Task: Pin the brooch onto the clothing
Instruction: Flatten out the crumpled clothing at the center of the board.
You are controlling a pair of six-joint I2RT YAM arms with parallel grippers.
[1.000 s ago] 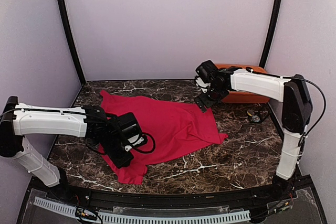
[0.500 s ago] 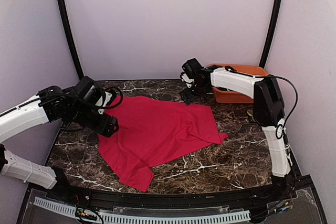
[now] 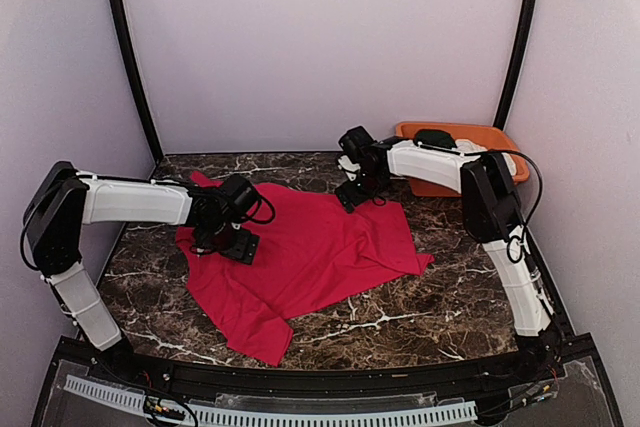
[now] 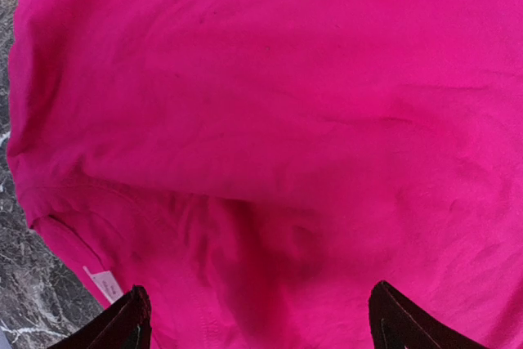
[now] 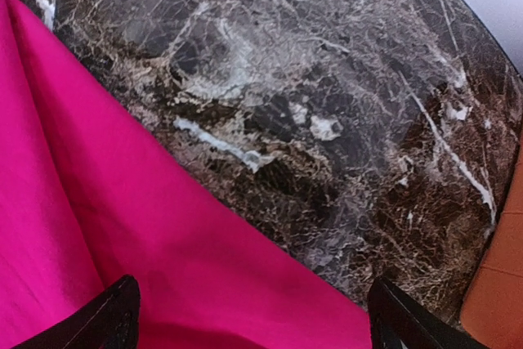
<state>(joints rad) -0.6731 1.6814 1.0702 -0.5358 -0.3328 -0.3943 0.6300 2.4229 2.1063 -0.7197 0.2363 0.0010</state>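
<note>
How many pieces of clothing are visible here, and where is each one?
2. The red T-shirt lies spread on the table centre; a dark garment sits in the orange bin at the back right. The bin may hide more.

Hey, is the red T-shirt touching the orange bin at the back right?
Apart. The right wrist view shows a band of bare marble table between the edge of the red T-shirt and the orange bin.

Orange bin (image 3: 482, 129) holding dark green garment (image 3: 433, 136), on marble table (image 3: 400, 317)
</note>
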